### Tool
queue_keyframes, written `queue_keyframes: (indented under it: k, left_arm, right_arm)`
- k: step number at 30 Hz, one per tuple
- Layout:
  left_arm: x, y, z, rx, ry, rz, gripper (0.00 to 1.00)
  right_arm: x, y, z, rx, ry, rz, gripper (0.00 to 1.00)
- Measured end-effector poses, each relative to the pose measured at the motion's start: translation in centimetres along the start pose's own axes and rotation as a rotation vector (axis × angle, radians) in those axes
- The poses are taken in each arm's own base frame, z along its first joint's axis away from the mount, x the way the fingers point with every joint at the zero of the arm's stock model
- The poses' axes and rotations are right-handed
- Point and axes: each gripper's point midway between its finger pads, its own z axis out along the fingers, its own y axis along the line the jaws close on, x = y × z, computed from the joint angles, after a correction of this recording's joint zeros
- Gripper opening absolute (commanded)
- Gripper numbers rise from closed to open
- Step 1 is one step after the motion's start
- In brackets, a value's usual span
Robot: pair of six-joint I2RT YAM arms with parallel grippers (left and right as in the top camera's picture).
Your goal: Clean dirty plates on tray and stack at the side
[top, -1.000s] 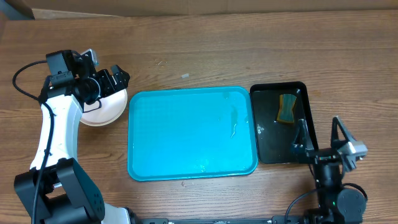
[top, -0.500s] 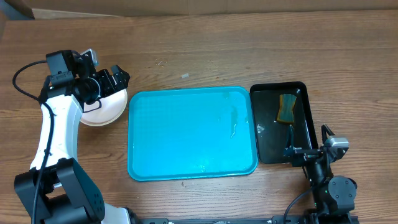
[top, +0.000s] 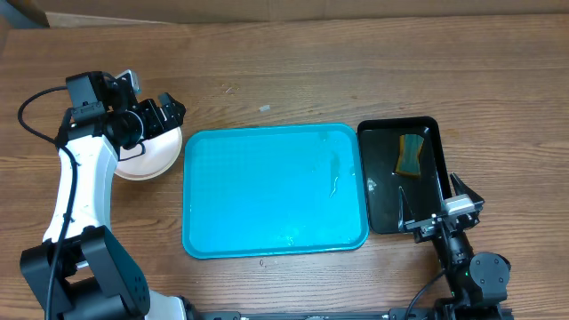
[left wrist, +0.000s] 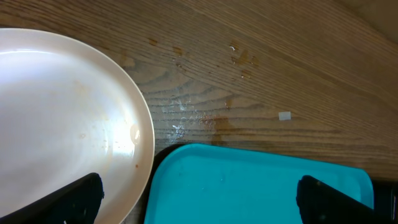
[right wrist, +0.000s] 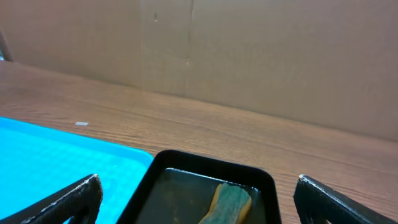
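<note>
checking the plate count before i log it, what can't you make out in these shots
- Plate count: overhead, the left gripper covers part of the plates, and the top one hides any beneath. The left wrist view shows only the top one, cut by the frame's edges.
- Sponge: right wrist view, lower part cut by the bottom edge.
- White speck on the table: too small to identify.

desk [top: 293, 76]: wood grain, matt
tray [top: 258, 187]: smooth plastic, slight sheen
black tray [top: 384, 206]: glossy plastic
plate [left wrist: 56, 118]: glossy, smooth
</note>
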Motion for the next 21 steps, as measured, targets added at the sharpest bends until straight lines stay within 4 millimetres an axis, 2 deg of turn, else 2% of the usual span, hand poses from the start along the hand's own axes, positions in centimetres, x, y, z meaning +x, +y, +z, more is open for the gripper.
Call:
queue_keyframes:
  k: [21]
  left_arm:
    - [0.01,0.0,0.0,0.0,0.0,0.0,1.0]
  right_arm:
    - [0.04,-0.39,-0.02,0.017,0.002,0.011,1.0]
